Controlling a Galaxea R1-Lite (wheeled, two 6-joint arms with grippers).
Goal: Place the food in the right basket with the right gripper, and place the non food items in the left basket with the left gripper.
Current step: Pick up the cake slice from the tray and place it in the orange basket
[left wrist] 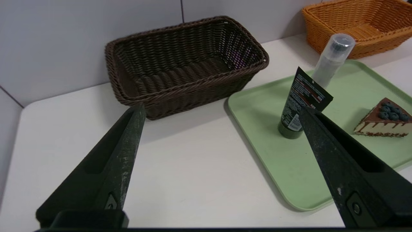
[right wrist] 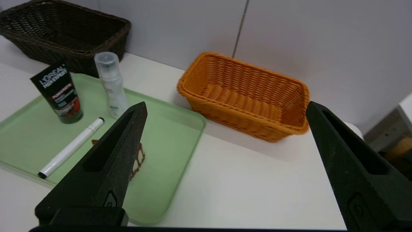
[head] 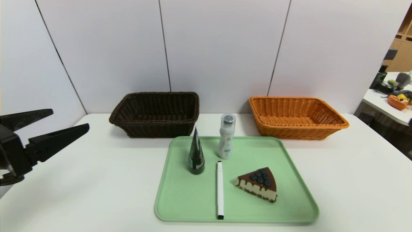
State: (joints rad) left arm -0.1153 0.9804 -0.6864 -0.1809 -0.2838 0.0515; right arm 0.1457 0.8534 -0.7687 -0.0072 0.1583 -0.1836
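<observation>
A green tray holds a chocolate cake slice with blueberries, a dark upright tube, a white spray bottle and a white marker lying flat. Behind the tray stand the left basket, dark brown, and the right basket, orange; both look empty. My left gripper hovers open over the table's left side, well clear of the tray, with nothing between its fingers. My right gripper is open and empty above the table right of the tray; one of its fingers hides most of the cake.
White wall panels close the back of the table. A side table with clutter stands off to the far right. Bare white tabletop lies on both sides of the tray.
</observation>
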